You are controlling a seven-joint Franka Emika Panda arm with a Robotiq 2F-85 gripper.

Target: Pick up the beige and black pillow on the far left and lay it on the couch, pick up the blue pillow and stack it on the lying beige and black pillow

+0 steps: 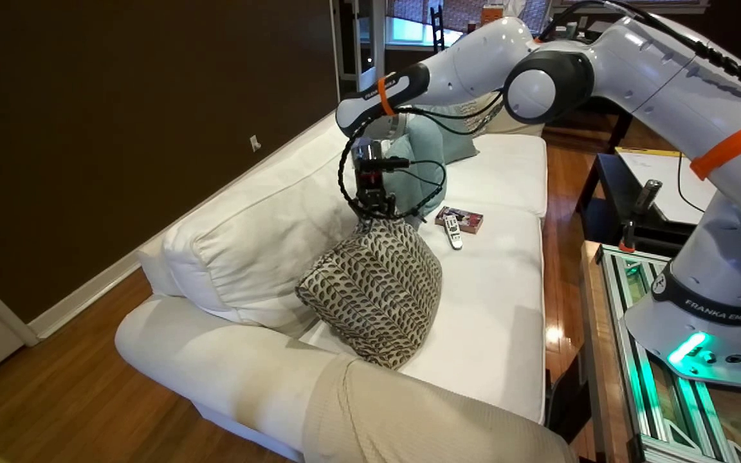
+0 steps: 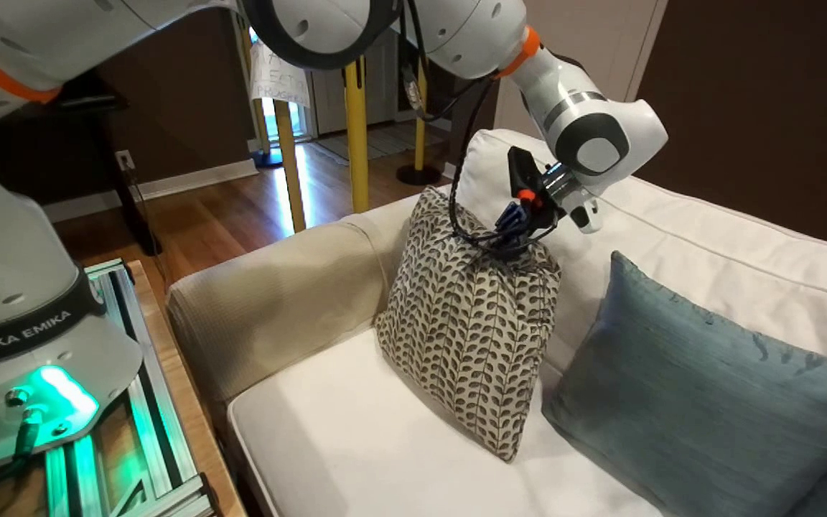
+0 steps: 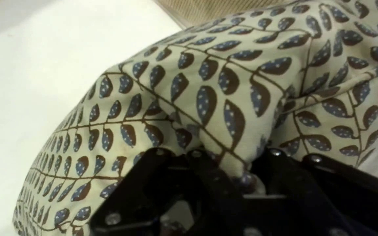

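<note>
On the couch (image 2: 327, 445), left in an exterior view | beige and black pillow (image 2: 464, 330) upright, tilted | gripper (image 3: 235, 160) fingers pinching its bunched top | blue pillow (image 2: 701, 395) just to its right

White remote (image 1: 453, 233), book (image 1: 471, 220), yellow posts (image 2: 357, 143), handwritten sign (image 2: 278, 79)

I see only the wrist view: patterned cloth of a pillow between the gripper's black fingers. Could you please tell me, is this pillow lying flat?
Observer: No. In both exterior views the beige and black pillow is steeply tilted.
Operator: Thank you. What is beside it?
Observer: A blue pillow, leaning against the back of the couch.
Operator: Is some small thing also on the couch?
Observer: Yes, a remote control shows near the blue pillow, in an exterior view.
</note>
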